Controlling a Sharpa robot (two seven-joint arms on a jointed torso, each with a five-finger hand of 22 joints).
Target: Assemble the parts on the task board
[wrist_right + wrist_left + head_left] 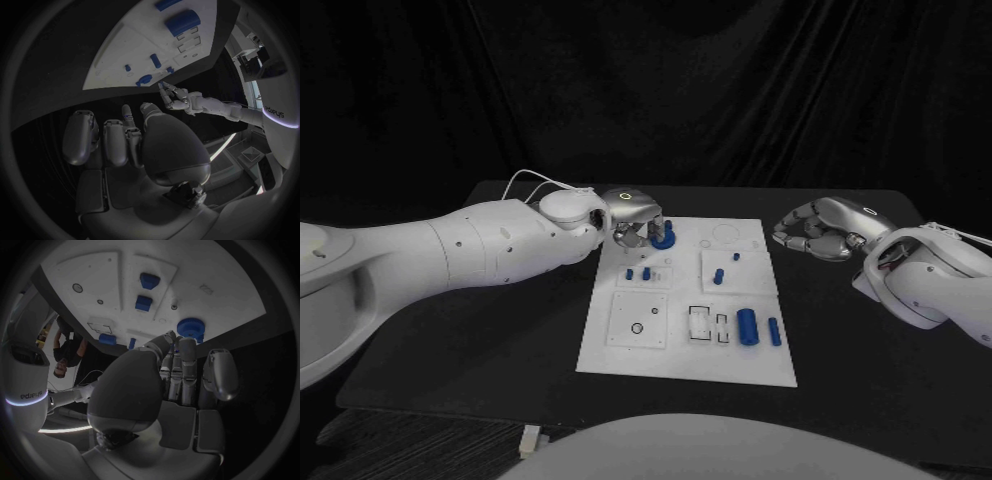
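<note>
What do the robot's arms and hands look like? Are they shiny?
Yes. Both arms are smooth, rounded white shells. The left arm has a thin white cable looping near its wrist. The left hand and right hand are shiny silver metal with chunky, segmented fingers, and a small lit ring glows on the left one.

Left arm (pixel 459 250): white rounded shell, small dark screw dots, thin white cable looped at wrist. Hands (pixel 635 215) silver-grey, padded fingers; a small ring, possibly lit, on top.

Left robot hand (pixel 635 215) holding the blue gear-shaped piece and right robot hand (pixel 822 230), empty
</note>
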